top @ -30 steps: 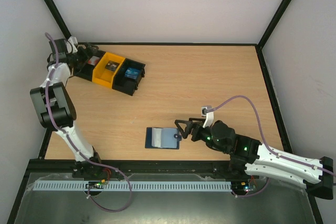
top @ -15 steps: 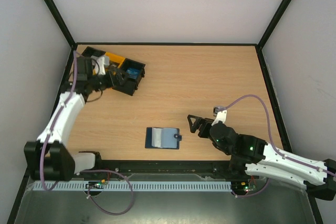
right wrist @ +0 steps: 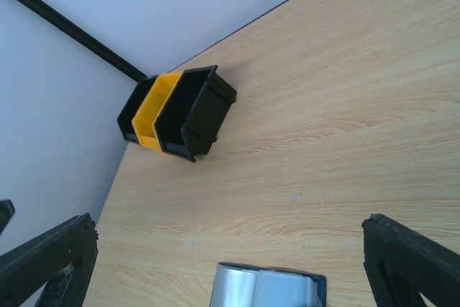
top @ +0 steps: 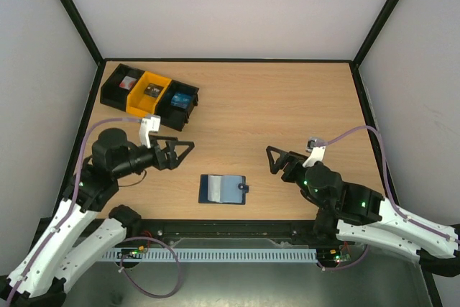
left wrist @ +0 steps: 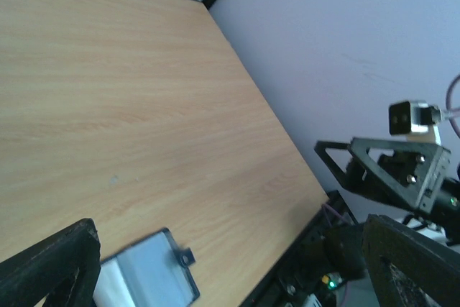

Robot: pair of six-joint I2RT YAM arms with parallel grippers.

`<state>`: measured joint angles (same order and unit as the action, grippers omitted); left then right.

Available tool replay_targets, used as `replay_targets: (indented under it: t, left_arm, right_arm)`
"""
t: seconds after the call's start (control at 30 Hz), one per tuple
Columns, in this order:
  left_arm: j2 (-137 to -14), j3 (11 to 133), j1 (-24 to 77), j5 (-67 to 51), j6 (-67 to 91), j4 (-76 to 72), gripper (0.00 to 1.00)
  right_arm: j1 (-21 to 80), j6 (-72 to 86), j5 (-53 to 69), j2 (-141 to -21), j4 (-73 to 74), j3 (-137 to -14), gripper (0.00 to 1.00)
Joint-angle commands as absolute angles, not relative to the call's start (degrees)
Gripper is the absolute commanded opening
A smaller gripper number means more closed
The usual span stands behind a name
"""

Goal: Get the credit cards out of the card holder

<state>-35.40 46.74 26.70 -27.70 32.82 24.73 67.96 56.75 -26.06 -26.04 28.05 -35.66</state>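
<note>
Shows a small dark blue card holder (top: 223, 190) lying flat on the wooden desk (top: 287, 98), well apart from the black-and-yellow row of bins (top: 149, 96), toward the arm bases and to the right of them. Paler grey-blue panel facing up, small closing tab on the edge farthest from the bins, a whitish strip along the edge nearest them.

Judged light, thin and soft in the cover. Can't tell whether it has any stiff, slick cards inside or none. Likely to skid across the smooth wood or lift whole if tugged. Probably best pinned at the dark border or tab side with one end effector. Little height to grip from above, so worth coming in low at an edge.

Left end effector (top: 180, 152) hovering between the bins and the holder, fingers spread wide, nothing in them. Right end effector (top: 278, 157) beyond the holder, on the side away from the bins, likewise spread wide and empty. Neither touching the holder. Cards lying in the bins.
</note>
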Motion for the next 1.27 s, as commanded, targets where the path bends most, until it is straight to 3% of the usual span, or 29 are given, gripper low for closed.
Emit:
replay_targets:
  t: [0.0, 0.27, 1.23]
  left_arm:
    - [-31.93, 40.30, 31.02, -24.47, 40.26, 20.43, 1.00]
    - [-29.01, 30.37, 38.48, -17.15, 45.00, 13.16, 1.00]
    - [-25.30, 31.57, 39.02, -15.08, 41.77, 13.78, 1.00]
  right_arm:
    - [68.20, 57.04, -25.81, -26.21, 28.45, -34.64, 0.98]
    - [68.20, 59.37, -25.75, -25.97, 26.60, -31.25, 0.98]
    - [68.21, 59.05, -24.90, -22.68, 26.54, -32.73, 0.98]
